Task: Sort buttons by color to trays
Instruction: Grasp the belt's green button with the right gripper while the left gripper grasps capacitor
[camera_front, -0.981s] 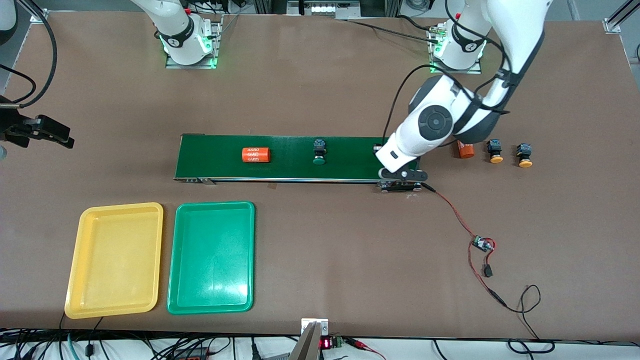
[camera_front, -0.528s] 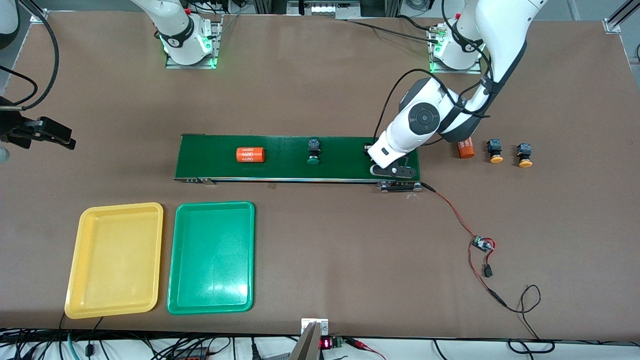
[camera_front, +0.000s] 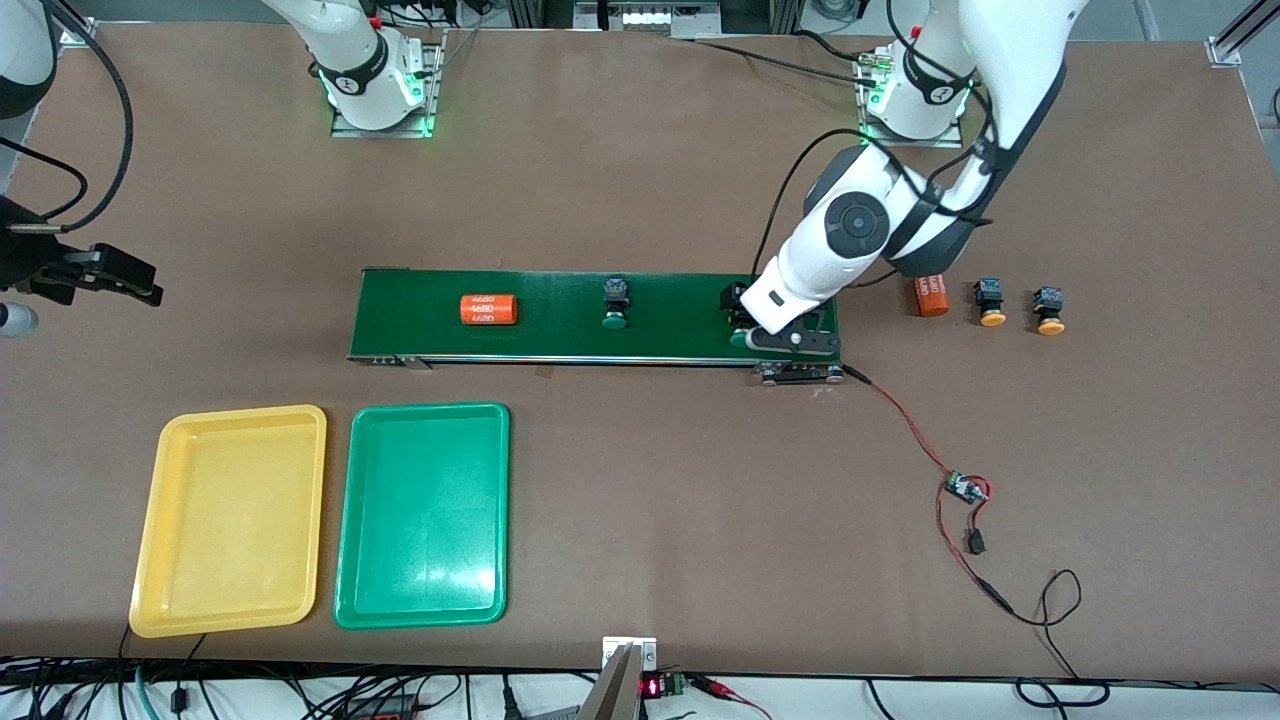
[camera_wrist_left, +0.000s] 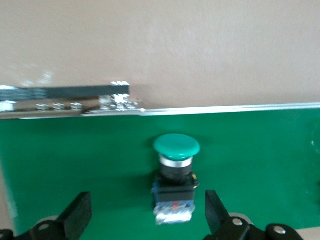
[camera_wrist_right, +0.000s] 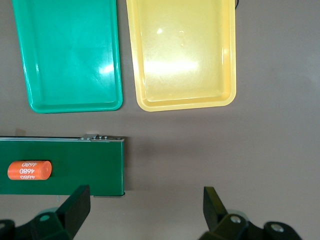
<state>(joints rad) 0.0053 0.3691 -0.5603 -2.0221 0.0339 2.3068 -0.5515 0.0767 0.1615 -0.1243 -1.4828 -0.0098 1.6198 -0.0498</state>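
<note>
- Green conveyor belt at mid-table, long axis from 9 to 3 o'clock (clock read on the front view, 12 toward the robots' bases).
- At the belt's 3 o'clock end: left gripper low over the belt, fingers spread wide, pinching nothing.
- Between those fingers, touching neither: one green-capped button lying on its side on the belt, cap toward 6 o'clock.
- Near the belt's middle: second green-capped button, also on its side, cap toward 6 o'clock.
- Toward the belt's 9 o'clock end: orange cylinder with white numbers, lying on the belt.
- Off the belt at 3 o'clock, on the brown table: another orange cylinder, partly hidden by the left arm.
- Farther out at 3 o'clock from that cylinder: two yellow-capped buttons, side by side and slightly apart.
- At 7 o'clock from the belt, nearer the front camera: green tray with nothing in it.
- Just beside it at 9 o'clock, not touching: yellow tray, likewise with nothing in it.
- Off the belt's 9 o'clock end: right gripper up over bare table, waiting, fingers spread, nothing between them.
</note>
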